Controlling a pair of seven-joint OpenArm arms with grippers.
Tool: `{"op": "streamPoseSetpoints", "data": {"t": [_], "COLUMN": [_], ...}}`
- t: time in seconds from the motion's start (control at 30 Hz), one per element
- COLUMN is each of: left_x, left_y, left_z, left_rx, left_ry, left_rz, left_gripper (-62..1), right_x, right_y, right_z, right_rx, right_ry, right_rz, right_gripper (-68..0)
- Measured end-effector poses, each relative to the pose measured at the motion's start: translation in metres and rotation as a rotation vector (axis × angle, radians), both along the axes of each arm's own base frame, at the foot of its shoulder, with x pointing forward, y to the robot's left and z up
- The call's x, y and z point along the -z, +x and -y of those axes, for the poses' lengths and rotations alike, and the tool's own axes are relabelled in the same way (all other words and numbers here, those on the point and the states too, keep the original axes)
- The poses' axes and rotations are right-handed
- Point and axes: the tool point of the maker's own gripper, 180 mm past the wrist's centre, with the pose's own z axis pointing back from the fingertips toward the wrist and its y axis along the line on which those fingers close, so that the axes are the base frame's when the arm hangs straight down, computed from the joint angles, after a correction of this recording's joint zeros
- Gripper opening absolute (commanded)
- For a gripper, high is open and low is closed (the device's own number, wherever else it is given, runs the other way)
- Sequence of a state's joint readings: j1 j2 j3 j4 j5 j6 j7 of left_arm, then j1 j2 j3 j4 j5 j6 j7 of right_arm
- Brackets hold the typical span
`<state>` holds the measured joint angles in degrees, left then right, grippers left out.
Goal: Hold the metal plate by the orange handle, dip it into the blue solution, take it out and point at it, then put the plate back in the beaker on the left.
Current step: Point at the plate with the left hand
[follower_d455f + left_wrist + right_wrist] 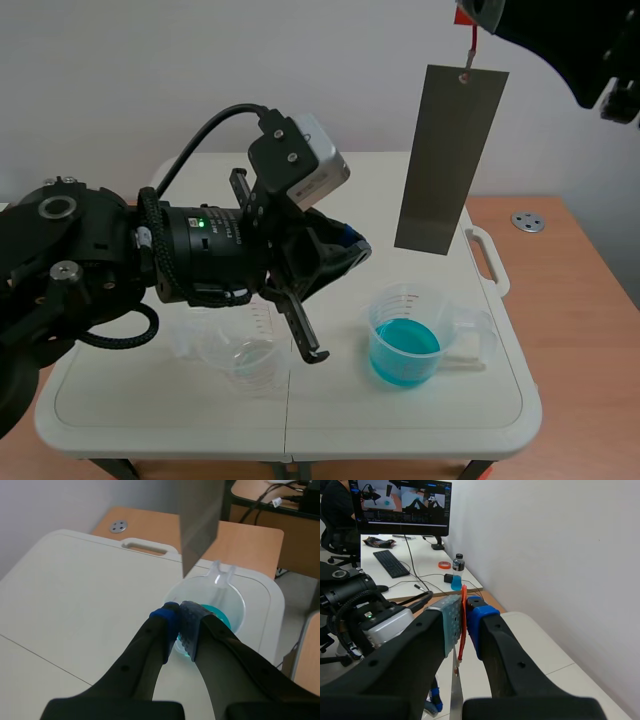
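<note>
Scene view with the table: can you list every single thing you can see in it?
table: one, cream, in the middle
blue beaker: one, clear with blue liquid, on the table's right half
empty beaker: one, clear, on the table, left of the blue beaker
metal plate: one, grey, hanging in the air above the blue beaker
orange handle: one, orange, at the metal plate's top
wooden desk: one, brown, beside the table
metal disc: one, silver, on the wooden desk
left claw: one, black, shut, raised over the table
right claw: one, black, up high, shut on the orange handle
</note>
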<state>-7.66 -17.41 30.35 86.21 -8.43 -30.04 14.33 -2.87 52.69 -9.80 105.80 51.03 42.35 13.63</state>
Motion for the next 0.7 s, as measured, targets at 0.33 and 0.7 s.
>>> {"op": "streamPoseSetpoints", "data": {"t": [0.33, 0.7], "left_x": [0.002, -0.014], "left_y": [0.001, 0.013], "left_z": [0.000, -0.045], "left_rx": [-0.002, -0.109], "left_ry": [0.007, 0.007], "left_rz": [0.001, 0.052], "left_gripper": [-59.2, -59.2], "right_x": [0.000, 0.000], "right_y": [0.000, 0.000], "right_z": [0.000, 0.000], "right_rx": [0.001, 0.001], "right_ry": [-0.002, -0.002], "right_rz": [-0.001, -0.001], "right_gripper": [-66.4, -66.4]}}
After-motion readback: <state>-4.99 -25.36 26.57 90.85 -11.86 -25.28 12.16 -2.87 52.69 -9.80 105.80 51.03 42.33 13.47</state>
